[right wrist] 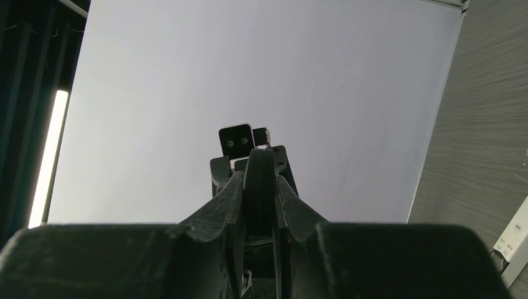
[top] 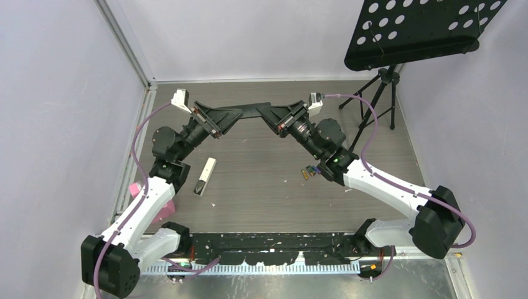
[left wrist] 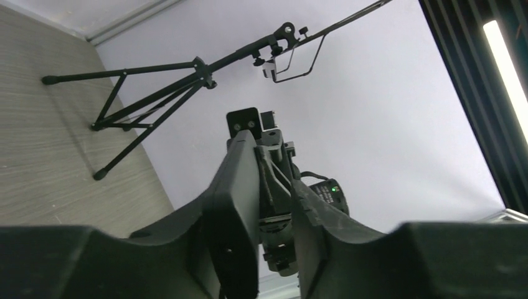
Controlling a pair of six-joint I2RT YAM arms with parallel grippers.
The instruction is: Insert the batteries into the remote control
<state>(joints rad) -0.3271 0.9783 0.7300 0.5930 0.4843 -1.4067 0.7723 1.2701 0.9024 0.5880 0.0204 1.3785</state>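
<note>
A white remote (top: 204, 176) with a black end lies on the table at left centre; its edge shows in the right wrist view (right wrist: 513, 243). The batteries (top: 309, 170), a small cluster of tiny cells, lie beside the right arm. Both grippers meet high above the far middle of the table at a thin black slab (top: 256, 109). My right gripper (top: 269, 112) is shut on the slab (right wrist: 261, 168), seen edge-on between its fingers (right wrist: 261, 180). My left gripper (top: 240, 114) stands around the slab's other end (left wrist: 240, 187); the slab lies against one finger and a gap shows to the other (left wrist: 268, 187).
A black music stand (top: 386, 81) stands at the far right, its perforated desk (top: 423, 31) overhanging the corner; its legs show in the left wrist view (left wrist: 155, 93). A pink object (top: 134, 189) lies by the left arm. Grey walls enclose the table.
</note>
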